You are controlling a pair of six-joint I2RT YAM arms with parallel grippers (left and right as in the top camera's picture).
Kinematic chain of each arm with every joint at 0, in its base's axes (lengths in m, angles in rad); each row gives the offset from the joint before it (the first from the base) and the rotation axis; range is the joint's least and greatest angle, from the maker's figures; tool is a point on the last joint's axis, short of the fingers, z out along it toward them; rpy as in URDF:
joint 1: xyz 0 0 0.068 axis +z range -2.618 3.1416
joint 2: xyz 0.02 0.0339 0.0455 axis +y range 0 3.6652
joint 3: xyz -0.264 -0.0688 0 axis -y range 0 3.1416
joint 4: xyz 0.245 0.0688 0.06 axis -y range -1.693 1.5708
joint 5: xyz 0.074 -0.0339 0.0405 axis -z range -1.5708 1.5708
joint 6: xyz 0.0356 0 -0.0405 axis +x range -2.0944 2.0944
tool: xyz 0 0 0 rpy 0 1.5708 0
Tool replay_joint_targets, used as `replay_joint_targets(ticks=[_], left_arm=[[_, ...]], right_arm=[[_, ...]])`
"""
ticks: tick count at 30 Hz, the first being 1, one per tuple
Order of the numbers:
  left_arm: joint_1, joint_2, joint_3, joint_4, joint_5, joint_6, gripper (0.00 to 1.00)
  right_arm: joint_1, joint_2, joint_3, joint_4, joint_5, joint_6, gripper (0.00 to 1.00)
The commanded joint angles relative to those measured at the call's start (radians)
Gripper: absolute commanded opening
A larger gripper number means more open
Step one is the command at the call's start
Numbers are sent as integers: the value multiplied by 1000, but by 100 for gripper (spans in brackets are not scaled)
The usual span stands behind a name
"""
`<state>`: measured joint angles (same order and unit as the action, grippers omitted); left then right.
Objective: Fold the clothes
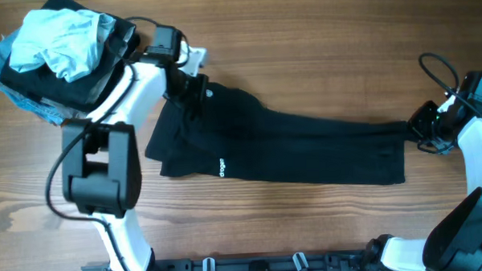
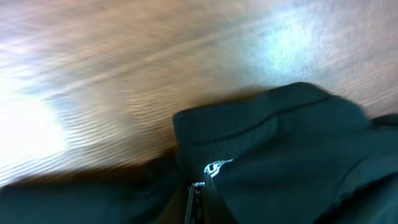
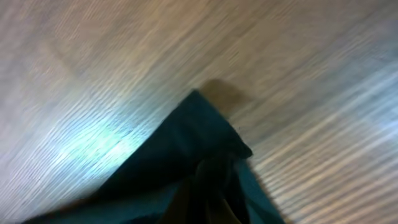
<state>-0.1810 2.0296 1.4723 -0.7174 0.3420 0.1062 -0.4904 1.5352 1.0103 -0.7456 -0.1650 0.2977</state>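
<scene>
Black trousers (image 1: 290, 146) lay flat on the table (image 1: 319, 60), long axis running from 9 to 3 o'clock, with the left gripper (image 1: 197, 89) at the waistband end and the right gripper (image 1: 422, 132) at the hems, though whether either was clenched on cloth could not be told.

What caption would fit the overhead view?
Left gripper and right gripper at opposite ends of black trousers on the table.

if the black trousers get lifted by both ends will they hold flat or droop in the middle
Probably floppy: the black trousers lie limp and creased on the table, so the middle would likely sag. The fabric looks thin, bunching at the hem corner, so likely light. It might slide easily on the smooth wood.
</scene>
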Motion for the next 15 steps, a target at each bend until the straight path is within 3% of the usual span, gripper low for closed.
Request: replay_joint_targets(ticks=[1,7,11,15], left_arm=[[54,-155,5,-22,-2,-17,4],[75,-274,5,-86,-6,-8,4],[75,-326,5,-230,-142,-9,4],[72,-325,-15,-346,-142,-9,4]], right_arm=[[-8,-18,7,-10,-79,-62,4],[-8,-38,7,-116,12,-24,4],[-8,-67,7,-208,54,-10,4],[-8,-67,7,-242,81,-10,5]])
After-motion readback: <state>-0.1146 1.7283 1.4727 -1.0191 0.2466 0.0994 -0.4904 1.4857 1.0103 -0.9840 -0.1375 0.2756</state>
